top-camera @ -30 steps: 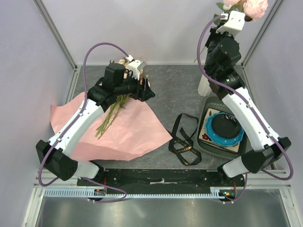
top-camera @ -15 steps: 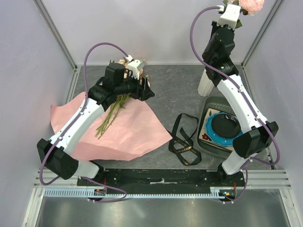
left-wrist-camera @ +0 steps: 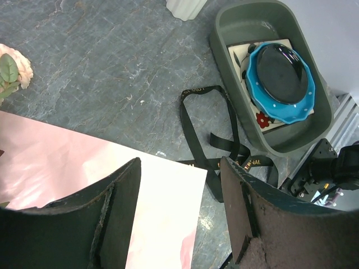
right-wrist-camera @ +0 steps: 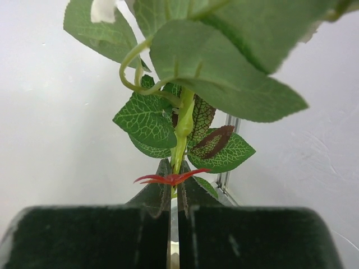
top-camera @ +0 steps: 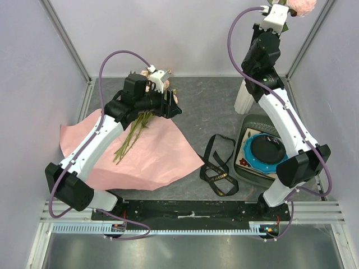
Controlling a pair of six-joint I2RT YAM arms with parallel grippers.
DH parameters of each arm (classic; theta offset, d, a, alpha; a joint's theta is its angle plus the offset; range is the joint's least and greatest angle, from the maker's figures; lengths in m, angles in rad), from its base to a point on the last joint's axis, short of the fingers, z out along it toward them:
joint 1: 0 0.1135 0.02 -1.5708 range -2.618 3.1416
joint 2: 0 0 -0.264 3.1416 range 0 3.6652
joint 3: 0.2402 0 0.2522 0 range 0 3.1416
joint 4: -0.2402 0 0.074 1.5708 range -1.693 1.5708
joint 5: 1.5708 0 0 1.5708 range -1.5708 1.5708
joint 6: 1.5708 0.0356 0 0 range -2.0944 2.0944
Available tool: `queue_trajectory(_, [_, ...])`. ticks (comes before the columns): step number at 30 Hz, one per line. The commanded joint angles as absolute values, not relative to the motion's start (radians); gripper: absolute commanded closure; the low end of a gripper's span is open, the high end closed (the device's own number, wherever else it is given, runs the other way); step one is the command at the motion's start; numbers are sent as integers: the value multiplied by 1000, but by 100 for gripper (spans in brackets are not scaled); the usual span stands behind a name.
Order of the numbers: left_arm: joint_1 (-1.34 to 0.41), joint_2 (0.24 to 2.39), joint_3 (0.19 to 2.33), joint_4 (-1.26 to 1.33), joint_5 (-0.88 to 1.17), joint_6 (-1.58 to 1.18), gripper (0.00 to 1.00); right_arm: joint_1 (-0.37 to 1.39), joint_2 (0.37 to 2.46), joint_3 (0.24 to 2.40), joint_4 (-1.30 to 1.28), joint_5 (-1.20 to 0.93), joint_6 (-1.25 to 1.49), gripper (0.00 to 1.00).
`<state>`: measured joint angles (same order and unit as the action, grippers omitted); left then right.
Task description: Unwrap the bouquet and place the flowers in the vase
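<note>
Flowers on thin green stems lie slantwise on the opened pink paper, which is spread flat over the left of the grey surface. Their heads point toward the back, and we find most of them hidden under the left arm. The left end effector hangs over the head end of that bunch. In the left wrist view its jaws stand wide apart with nothing between them, and we see the paper's edge and one pale bloom below. Just beside the paper's right corner a black ribbon lies loose in loops, apart from the stems. Further right the white ribbed vase stands near the back, partly covered by the right arm, just behind a grey tray that holds a blue dish. At the top of the overhead view, high over the vase, the right end effector is clamped tight on the leafy stem of a pink rose.
</note>
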<state>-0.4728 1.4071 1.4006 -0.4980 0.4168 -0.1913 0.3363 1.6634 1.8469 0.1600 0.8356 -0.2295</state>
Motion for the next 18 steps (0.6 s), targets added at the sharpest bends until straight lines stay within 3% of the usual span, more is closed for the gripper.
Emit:
queue_trajectory(1, [-462,1410,1399,-451,454,-225,34,333,1603,1867,178,822,-218,100])
queue_trajectory(18, [-446,1422,1396,-446,462,-232,34,311,1583,1692,210,830,-170,100])
